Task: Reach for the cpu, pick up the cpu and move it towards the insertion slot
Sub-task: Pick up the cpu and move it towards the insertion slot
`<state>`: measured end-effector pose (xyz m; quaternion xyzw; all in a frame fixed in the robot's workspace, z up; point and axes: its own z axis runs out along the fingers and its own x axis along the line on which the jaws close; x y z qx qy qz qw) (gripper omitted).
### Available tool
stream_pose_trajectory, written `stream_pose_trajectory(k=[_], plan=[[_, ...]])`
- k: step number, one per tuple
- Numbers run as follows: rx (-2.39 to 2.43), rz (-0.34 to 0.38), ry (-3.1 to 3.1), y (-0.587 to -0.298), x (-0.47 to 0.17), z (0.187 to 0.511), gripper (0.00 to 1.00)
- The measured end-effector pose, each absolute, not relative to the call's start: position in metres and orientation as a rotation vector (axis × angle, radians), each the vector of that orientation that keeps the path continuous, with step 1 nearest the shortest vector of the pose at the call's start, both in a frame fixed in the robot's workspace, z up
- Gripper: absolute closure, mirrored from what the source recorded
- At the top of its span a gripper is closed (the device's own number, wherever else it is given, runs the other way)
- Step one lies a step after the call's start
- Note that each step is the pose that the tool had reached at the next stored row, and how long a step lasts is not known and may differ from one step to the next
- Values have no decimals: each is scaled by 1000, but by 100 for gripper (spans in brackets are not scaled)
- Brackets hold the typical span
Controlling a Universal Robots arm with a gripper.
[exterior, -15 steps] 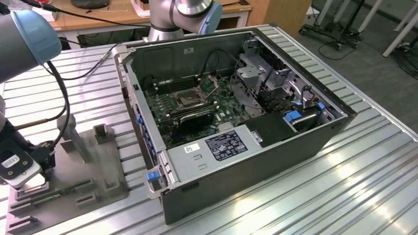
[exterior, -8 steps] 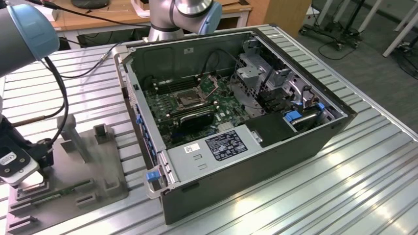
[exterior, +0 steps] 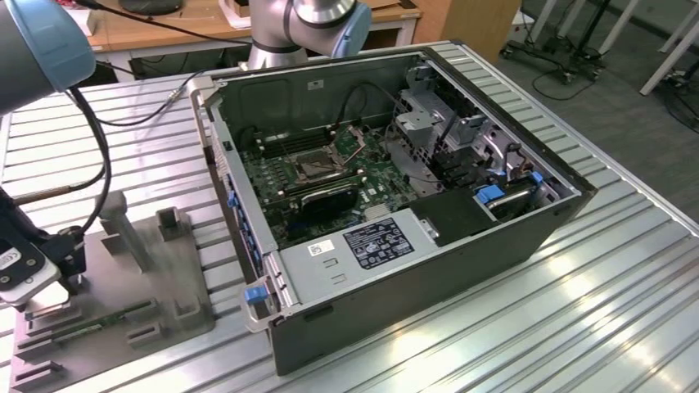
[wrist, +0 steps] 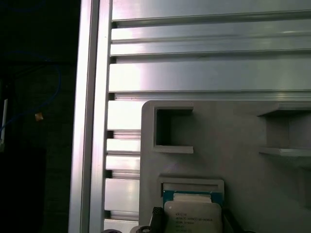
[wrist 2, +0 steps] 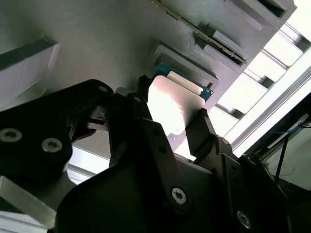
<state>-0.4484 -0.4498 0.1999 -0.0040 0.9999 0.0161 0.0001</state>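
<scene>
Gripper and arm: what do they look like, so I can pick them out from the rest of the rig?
The arm is silver-grey tubing with rounded pale blue joint caps, and a black cable runs loosely alongside it. In the second wrist view the gripper is matte black, built of angular jointed links fastened with round silver screw heads.

Cannot see whole cpu (wrist: 193,218) on grey tray (wrist: 233,131): clipped by picture edge in first wrist view, partly behind gripper (wrist 2: 171,112) in second wrist view.
</scene>
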Motion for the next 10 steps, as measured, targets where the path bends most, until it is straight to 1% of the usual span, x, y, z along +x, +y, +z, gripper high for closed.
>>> stream_pose_trajectory(k=[10], plan=[[-12,51,3141,-450,-448,202,45]])
